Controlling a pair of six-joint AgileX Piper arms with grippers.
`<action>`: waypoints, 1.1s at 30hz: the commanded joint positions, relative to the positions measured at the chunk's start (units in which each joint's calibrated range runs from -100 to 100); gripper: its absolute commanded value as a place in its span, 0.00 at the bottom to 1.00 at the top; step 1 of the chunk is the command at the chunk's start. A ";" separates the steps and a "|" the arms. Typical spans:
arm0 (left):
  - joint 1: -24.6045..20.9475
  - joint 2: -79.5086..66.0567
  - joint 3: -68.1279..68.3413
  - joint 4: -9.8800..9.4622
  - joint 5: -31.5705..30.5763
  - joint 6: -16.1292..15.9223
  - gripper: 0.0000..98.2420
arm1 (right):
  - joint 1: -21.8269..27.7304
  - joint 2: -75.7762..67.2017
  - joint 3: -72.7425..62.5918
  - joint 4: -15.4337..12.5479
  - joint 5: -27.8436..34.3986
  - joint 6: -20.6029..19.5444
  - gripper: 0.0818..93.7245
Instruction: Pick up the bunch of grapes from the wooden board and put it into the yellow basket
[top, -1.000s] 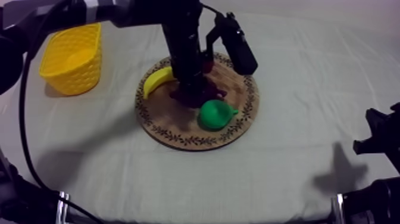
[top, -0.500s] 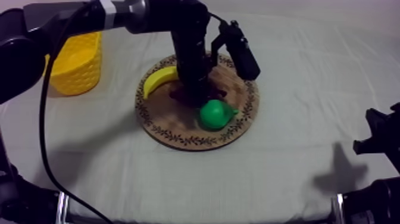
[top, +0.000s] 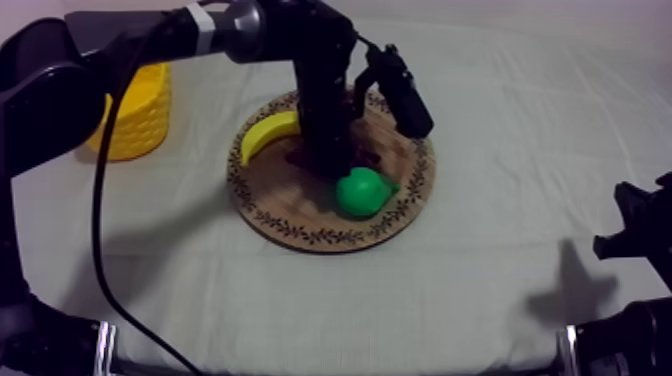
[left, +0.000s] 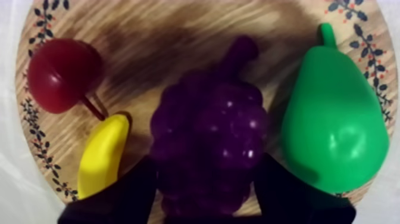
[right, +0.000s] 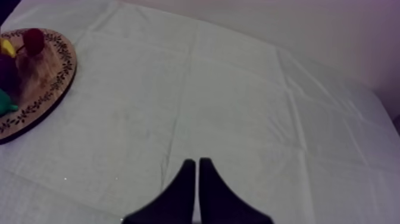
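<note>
purple bunch of toy grapes (left: 208, 143) lies mid round wooden board with patterned rim (left: 155, 42). black left pincer (left: 205, 170) has sunk over it this past second, fingers released either side; clenching likely comes next. yellow woven basket (top: 135, 120) waits nearby.

I take this for a robotics lab bench. My left arm (top: 130, 30) and right arm (top: 640, 235) share a cloth-draped worktop (top: 480, 300). A toy pear (top: 362, 192) and banana (top: 262, 135) lie on the board (top: 285, 200), with a basket (top: 135, 125) near it and a bare wall (right: 297, 24) beyond.
</note>
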 joint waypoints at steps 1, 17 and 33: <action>-0.03 0.46 -0.32 0.03 0.25 0.09 0.63 | -0.02 0.00 -0.04 0.00 0.00 0.00 0.00; -0.46 2.01 -0.92 0.24 0.48 2.08 0.39 | -0.02 0.00 -0.04 0.00 0.00 0.00 0.00; -0.38 -5.73 3.52 0.07 -0.19 2.60 0.35 | -0.02 0.00 -0.04 0.00 0.00 0.00 0.00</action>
